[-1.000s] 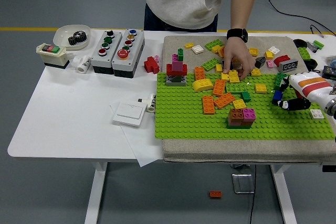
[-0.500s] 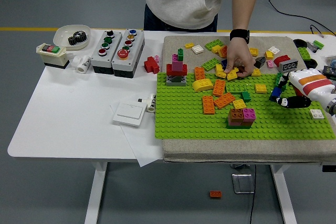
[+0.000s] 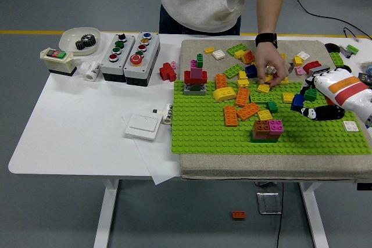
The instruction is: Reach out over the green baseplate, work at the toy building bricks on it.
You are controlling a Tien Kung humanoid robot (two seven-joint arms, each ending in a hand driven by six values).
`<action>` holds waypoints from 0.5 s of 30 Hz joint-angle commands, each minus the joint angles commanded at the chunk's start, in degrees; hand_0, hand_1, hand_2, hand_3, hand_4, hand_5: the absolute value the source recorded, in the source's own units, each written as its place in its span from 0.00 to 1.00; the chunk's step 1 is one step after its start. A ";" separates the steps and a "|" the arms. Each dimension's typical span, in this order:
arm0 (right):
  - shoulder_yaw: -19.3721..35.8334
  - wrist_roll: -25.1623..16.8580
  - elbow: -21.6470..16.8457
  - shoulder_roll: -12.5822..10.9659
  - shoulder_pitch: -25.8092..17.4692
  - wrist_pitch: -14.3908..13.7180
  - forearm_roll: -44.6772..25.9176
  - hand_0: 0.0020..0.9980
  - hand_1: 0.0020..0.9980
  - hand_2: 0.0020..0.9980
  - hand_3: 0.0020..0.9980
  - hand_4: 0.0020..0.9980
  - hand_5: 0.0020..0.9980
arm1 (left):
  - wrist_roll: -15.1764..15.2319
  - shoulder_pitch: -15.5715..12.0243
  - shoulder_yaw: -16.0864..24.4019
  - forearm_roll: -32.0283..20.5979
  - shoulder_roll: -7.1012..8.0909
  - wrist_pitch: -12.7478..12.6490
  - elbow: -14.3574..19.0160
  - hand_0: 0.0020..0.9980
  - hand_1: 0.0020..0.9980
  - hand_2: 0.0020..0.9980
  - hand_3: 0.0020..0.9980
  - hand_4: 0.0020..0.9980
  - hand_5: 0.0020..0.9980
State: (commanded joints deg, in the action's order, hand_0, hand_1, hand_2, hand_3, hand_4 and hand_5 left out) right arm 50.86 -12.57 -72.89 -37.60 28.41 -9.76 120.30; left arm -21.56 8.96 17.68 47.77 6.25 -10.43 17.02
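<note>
Control boxes point(image 3: 129, 54): two grey button boxes stand on the white table point(image 3: 70, 126), left of the baseplate.
Green baseplate point(image 3: 221, 137): lies on a grey pad, strewn with loose bricks; a brown-and-pink stack point(image 3: 268, 130) stands near its front.
Person's hand point(image 3: 271, 68): reaches down among the yellow bricks at the plate's far edge.
Right hand point(image 3: 317, 100): over the plate's right end, fingers pinching a blue brick point(image 3: 298, 101).

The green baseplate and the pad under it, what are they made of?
The green baseplate looks like hard moulded plastic: even rows of studs, uniform bright colour. The pad beneath seems fabric-covered, perhaps foam: dull beige weave, soft rounded edge.
</note>
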 joint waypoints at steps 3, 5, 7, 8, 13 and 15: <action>-0.15 0.08 -2.32 -0.49 -0.77 0.30 0.07 0.57 0.55 0.58 0.53 0.75 0.60 | -0.02 0.02 -0.02 0.02 0.01 0.04 0.02 0.79 0.78 0.77 0.59 0.66 0.66; -0.38 0.18 -4.05 -0.89 -1.38 0.60 0.09 0.57 0.55 0.58 0.53 0.75 0.60 | -0.01 0.03 -0.10 -0.11 0.05 0.05 0.03 0.79 0.78 0.77 0.59 0.66 0.66; -0.74 0.24 -5.42 -1.23 -1.81 0.86 -0.02 0.57 0.55 0.58 0.53 0.75 0.60 | 0.00 0.03 -0.11 -0.15 0.05 0.07 0.00 0.79 0.78 0.77 0.59 0.66 0.66; -0.80 0.25 -5.64 -1.28 -1.88 0.91 -0.04 0.57 0.55 0.58 0.53 0.75 0.60 | 0.00 0.03 -0.11 -0.16 0.05 0.07 0.00 0.79 0.78 0.77 0.59 0.66 0.66; -2.00 0.27 -7.91 -1.54 -1.83 1.18 -0.41 0.57 0.56 0.58 0.53 0.76 0.59 | -0.02 0.10 -0.14 -0.24 0.06 0.07 0.00 0.79 0.78 0.77 0.59 0.66 0.66; -2.22 0.27 -8.09 -1.61 -1.74 1.30 -0.35 0.57 0.56 0.58 0.53 0.76 0.59 | 0.00 0.13 -0.19 -0.31 0.07 0.05 0.01 0.79 0.78 0.77 0.59 0.66 0.66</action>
State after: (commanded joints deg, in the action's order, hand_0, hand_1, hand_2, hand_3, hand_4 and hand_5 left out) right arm 48.64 -12.30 -80.98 -39.21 26.67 -8.46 119.95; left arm -21.57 9.09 17.49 47.46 6.32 -10.38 17.03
